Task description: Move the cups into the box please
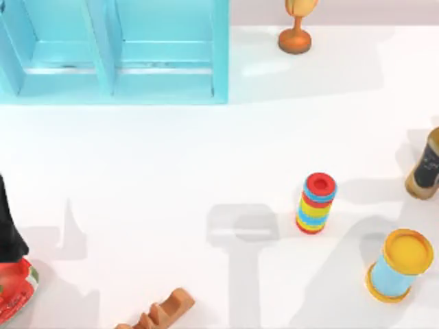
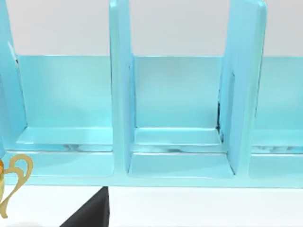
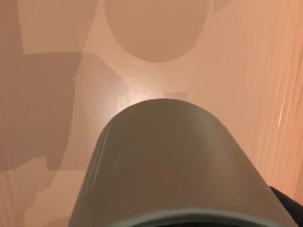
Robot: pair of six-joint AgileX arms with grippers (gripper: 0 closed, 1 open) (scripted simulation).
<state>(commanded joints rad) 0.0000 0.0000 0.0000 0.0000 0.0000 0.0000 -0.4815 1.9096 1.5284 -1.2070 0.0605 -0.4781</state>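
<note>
One grey-olive cup (image 3: 165,161) (rim cropped)

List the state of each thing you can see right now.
Box: upright at the far left, visible compartments empty.
Grey cup: close under the right wrist camera, over the floor.
Ring stack: upright.
Yellow-topped cylinder: upright.
Trophy: upright beside the box.

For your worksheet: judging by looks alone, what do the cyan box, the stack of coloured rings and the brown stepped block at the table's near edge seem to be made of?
The box looks like painted wood or moulded plastic: flat cyan panels with a soft sheen and dark scuffs along the floor seams. The stack of coloured rings looks like glossy plastic, with saturated red, blue and yellow bands. The stepped block looks like matte wood or clay, plain warm brown; which one cannot be told.
</note>
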